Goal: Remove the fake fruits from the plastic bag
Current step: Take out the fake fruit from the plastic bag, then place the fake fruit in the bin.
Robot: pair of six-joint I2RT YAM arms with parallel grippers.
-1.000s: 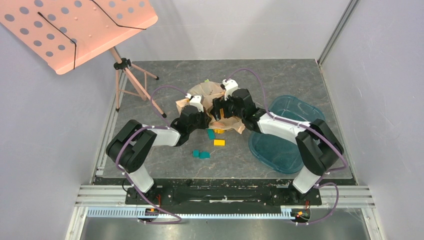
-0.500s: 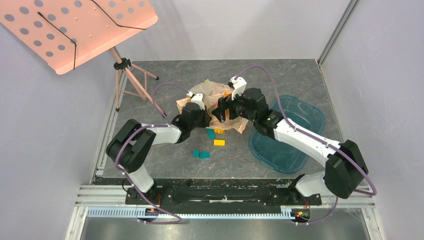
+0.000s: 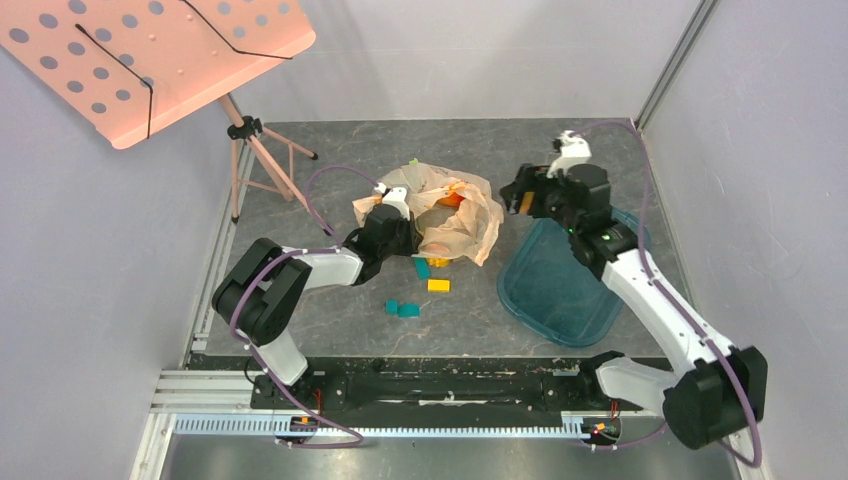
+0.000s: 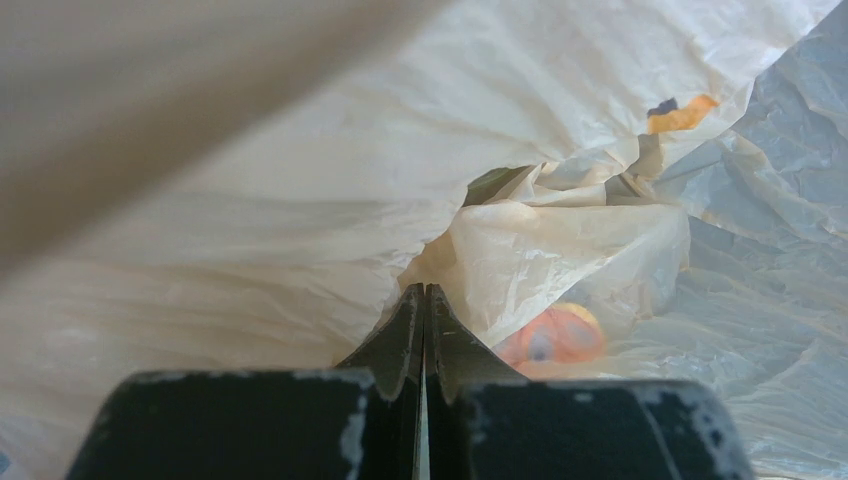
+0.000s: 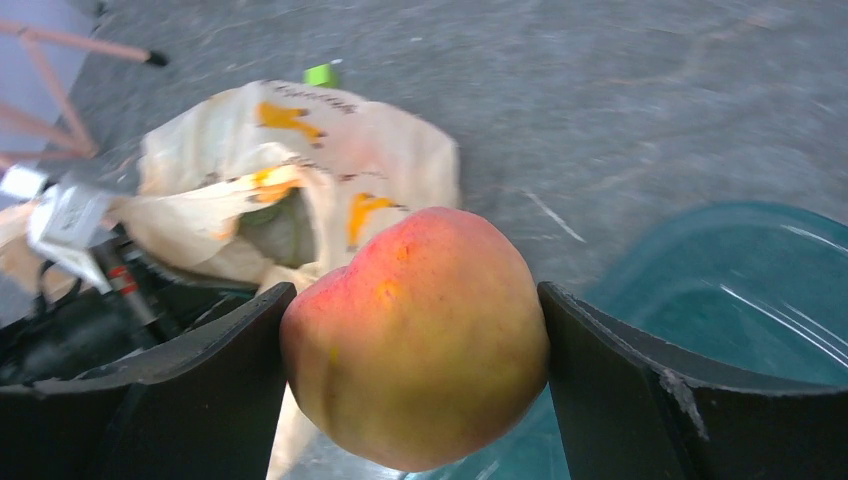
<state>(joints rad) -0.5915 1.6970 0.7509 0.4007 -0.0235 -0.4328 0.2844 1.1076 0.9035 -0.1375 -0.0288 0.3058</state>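
My right gripper (image 5: 415, 295) is shut on the orange-red fruit fading to yellow (image 5: 415, 345) and holds it in the air over the back-left rim of the teal tray; in the top view this gripper (image 3: 522, 196) is to the right of the bag. The crinkly peach-beige plastic bag (image 3: 470, 225) lies at the table's middle. A dull green-brown fruit (image 5: 280, 228) shows in the bag's mouth. My left gripper (image 4: 424, 300) is shut on a fold of the bag (image 4: 300, 200) at its left side. An orange shape (image 4: 555, 335) shows through the film.
The teal transparent tray (image 3: 560, 290) lies right of the bag. Small teal blocks (image 3: 403, 309) and a yellow block (image 3: 438, 285) lie in front of the bag. A pink music stand (image 3: 150, 60) on a tripod (image 3: 270, 170) stands at the back left.
My right gripper has come out of the bag and swung right towards the tray with the orange-red fruit in it. The bag has spread open. My left gripper has stayed put.
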